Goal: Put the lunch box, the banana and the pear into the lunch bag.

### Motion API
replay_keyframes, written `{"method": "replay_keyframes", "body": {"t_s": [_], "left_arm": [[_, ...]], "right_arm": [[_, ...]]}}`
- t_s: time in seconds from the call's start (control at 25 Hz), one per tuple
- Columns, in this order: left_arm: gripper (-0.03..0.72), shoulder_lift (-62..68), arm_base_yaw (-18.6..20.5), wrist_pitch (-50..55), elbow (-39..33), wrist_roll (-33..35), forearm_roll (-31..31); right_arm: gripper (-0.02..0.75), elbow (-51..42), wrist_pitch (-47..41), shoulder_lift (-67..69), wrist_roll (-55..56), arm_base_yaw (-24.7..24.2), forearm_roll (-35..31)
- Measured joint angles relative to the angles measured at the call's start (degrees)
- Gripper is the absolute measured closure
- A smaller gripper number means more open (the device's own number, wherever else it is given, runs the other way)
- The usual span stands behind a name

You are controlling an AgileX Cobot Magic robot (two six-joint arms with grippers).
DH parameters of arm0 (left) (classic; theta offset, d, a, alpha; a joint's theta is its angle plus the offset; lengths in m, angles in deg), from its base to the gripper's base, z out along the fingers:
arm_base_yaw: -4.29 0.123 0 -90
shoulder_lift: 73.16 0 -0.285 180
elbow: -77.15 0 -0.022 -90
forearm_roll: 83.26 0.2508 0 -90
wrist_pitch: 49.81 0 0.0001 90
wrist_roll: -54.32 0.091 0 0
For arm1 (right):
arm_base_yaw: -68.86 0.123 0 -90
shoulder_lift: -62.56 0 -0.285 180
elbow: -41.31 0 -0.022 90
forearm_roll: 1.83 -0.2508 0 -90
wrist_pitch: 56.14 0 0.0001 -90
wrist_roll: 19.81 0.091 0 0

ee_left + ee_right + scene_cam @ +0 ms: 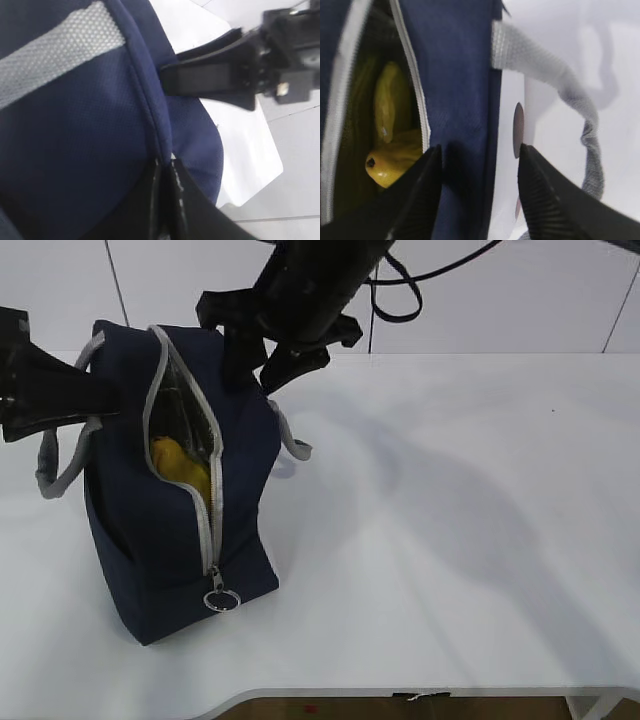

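lunch bag (165,520) standing left on counter (450,540), zipper gaping | banana (390,102), pear (390,162) lying inside | right gripper (480,195) spread, straddling bag's right wall | left gripper (165,200) pinching bag's fabric edge

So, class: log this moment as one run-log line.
lunch bag: upright, unzipped | banana, pear: inside | lunch box: unseen | left gripper: shut on bag edge | right gripper: open, straddling bag wall

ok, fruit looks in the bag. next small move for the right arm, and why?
Probably lower the right gripper a little and close it on the bag, to hold it open. Its open jaws straddle the bag's side panel by the unzipped opening, and yellow fruit already lies inside. The lunch box isn't visible, so I can't confirm it's packed.
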Motion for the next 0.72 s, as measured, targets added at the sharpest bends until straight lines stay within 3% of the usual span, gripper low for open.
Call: {"method": "replay_keyframes", "body": {"t_s": [0.16,0.28,0.72], "left_arm": [[0.689,0.0,0.0,0.1,0.0,0.0,0.21],[0.689,0.0,0.0,0.36,0.0,0.0,0.34],[0.689,0.0,0.0,0.82,0.0,0.05,0.56]], "right_arm": [[0.341,0.0,-1.92,2.05,-1.17,0.0,-1.86],[0.387,0.0,-4.03,2.67,-2.45,0.0,-1.99],[0.719,0.0,-5.58,2.67,-4.67,0.0,-2.28]]}}
